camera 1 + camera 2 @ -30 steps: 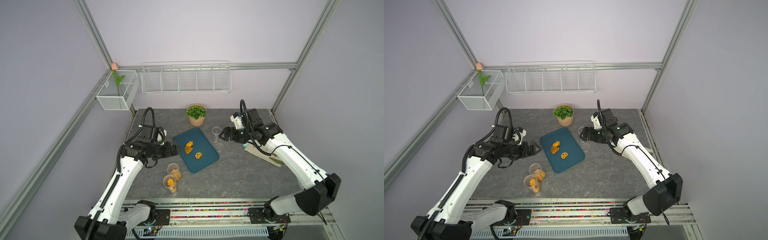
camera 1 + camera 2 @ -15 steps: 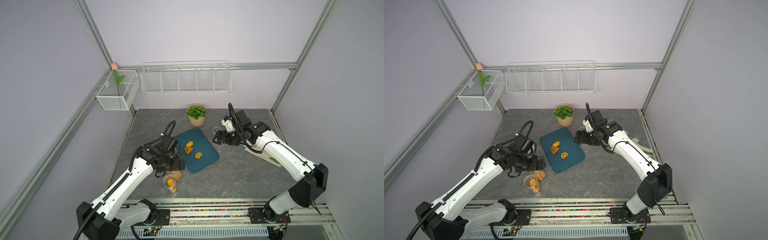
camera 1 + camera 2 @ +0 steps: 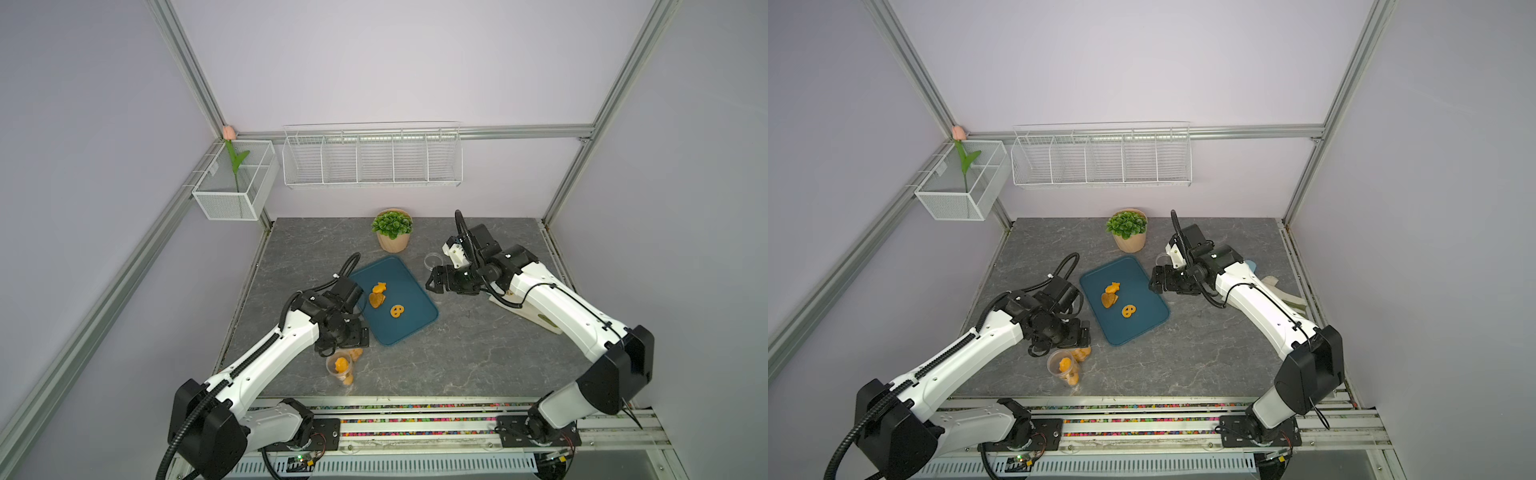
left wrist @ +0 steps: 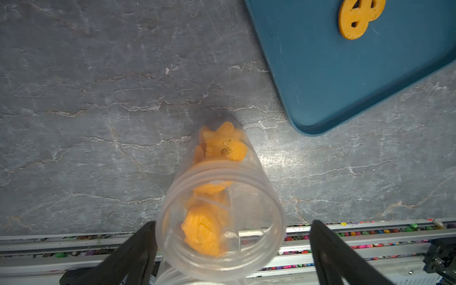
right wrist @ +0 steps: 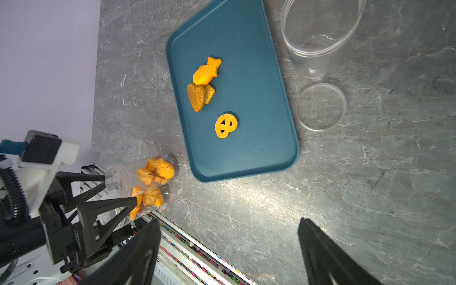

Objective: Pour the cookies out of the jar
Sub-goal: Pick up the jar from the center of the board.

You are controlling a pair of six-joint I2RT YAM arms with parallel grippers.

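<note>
Your left tool (image 4: pixel 232 223) has moved toward the front rail from beside the tray and come down over the two filled jars at the lower centre. Your right tool (image 5: pixel 229 220) has edged toward the tray.

In the left wrist view the left tool's jaws stand open on either side of the jar (image 4: pixel 222 187) that is nearer the tray. One jaw is right at its wall and the other is clear of it, so nothing is gripped yet. The cookies (image 4: pixel 201 232) sit inside, with the mouth up and no lid on. A second jar (image 3: pixel 340 368) of cookies stands just beside it, toward the front rail. This looks like the grasp before the next pour: close, lift, tip over the tray.

Further back, the blue tray (image 3: pixel 405 328) already carries a fish, a heart, a small cracker and a pretzel. Beyond it, at centre right, the right tool hangs open and empty above the surface (image 3: pixel 457 357), near an empty jar (image 5: pixel 318 32) and its lid (image 5: pixel 320 106).
</note>
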